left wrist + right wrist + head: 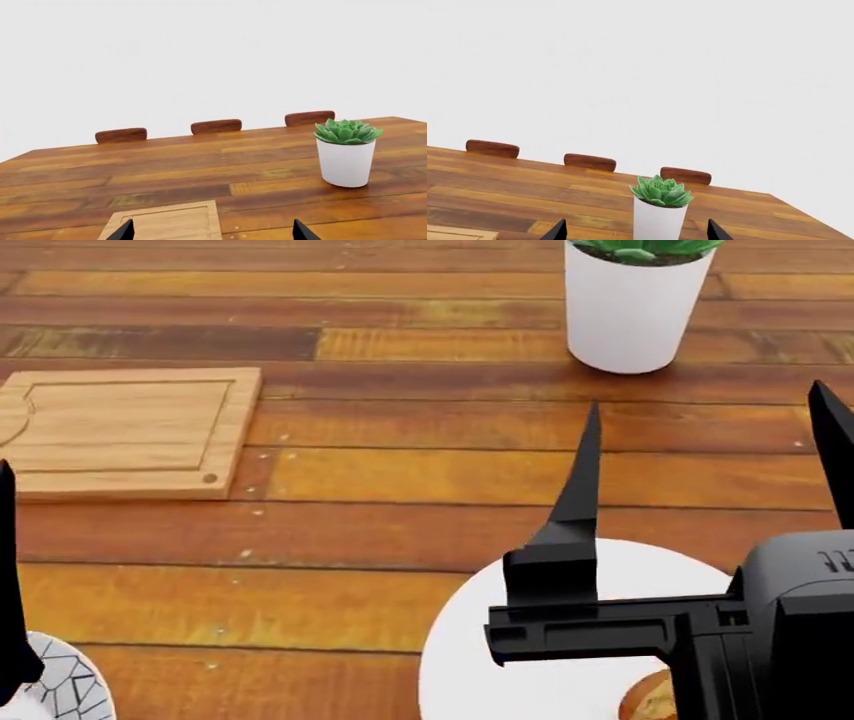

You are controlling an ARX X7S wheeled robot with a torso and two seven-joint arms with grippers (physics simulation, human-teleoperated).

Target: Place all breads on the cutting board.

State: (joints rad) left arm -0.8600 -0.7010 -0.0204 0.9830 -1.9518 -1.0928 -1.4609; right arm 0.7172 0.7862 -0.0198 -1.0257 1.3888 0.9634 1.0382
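In the head view the cutting board (120, 430) lies flat at the far left of the desk (400, 510), its grooved face bare and the small round hole at its near right corner. A white pot with a green succulent (631, 300) stands at the far right, well apart from the board. Near the robot, a white plate (467, 660) sits on the desk, and a sliver of brown bread (647, 702) shows on it at the bottom edge, mostly hidden behind the right claw (707, 430). That claw hangs above the plate with its two black fingers spread wide apart, holding nothing. At the near left corner a patterned plate (67, 690) peeks in beside a dark strip of the left arm; the left claw's state cannot be told from here.

In the left wrist view the left claw (212, 232) shows only two fingertips, set well apart and empty. Between them lies the far end of the cutting board (170, 220), with nothing on the part shown. The potted succulent (345, 155) stands to the right, and three chair backs (215, 126) line the far edge of the desk.

In the right wrist view the right claw (636, 231) shows two separated fingertips with the succulent pot (659, 215) between and beyond them. A corner of the cutting board (457, 232) appears at the left, and the chair backs (589, 161) stand behind.
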